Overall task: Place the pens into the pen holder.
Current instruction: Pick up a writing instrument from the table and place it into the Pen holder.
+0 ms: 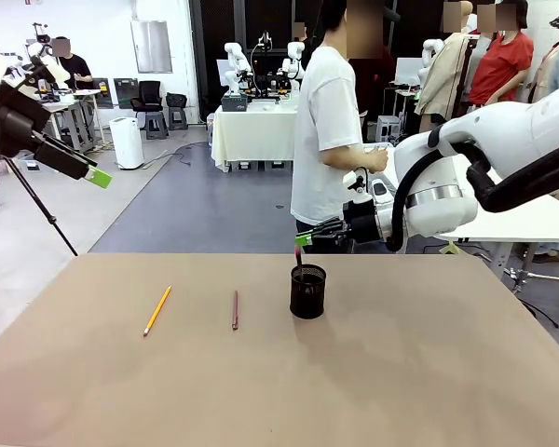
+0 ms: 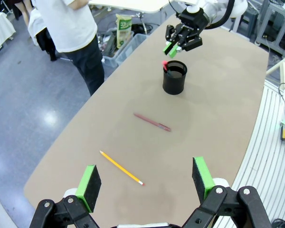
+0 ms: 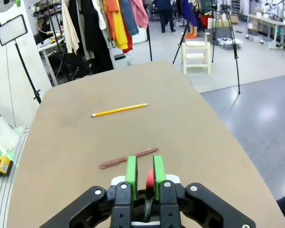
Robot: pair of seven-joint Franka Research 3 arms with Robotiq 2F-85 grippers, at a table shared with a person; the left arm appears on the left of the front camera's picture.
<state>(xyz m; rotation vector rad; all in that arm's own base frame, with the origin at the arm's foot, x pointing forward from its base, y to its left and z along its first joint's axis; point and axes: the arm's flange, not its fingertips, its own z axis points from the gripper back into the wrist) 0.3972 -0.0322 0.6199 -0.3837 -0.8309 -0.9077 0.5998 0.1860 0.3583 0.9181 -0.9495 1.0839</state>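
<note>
A black mesh pen holder (image 1: 307, 291) (image 2: 174, 78) stands mid-table. A dark pen with a pink-red top (image 1: 298, 256) (image 2: 166, 65) leans inside it. My right gripper (image 1: 304, 239) (image 2: 171, 47) hovers just above that pen's top, its green pads slightly parted and apart from the pen. In the right wrist view the pen's red tip (image 3: 150, 180) shows through the narrow gap. A yellow pen (image 1: 156, 311) (image 3: 118, 110) and a red-brown pen (image 1: 235, 309) (image 3: 128, 158) lie flat to the holder's left. My left gripper (image 2: 145, 183) hangs wide open and empty, high above the table's left end.
A person in a white shirt (image 1: 326, 121) stands at the far edge behind the holder, turned sideways. The brown table (image 1: 401, 372) is bare to the right of the holder and along the front. Tripods and other tables stand beyond.
</note>
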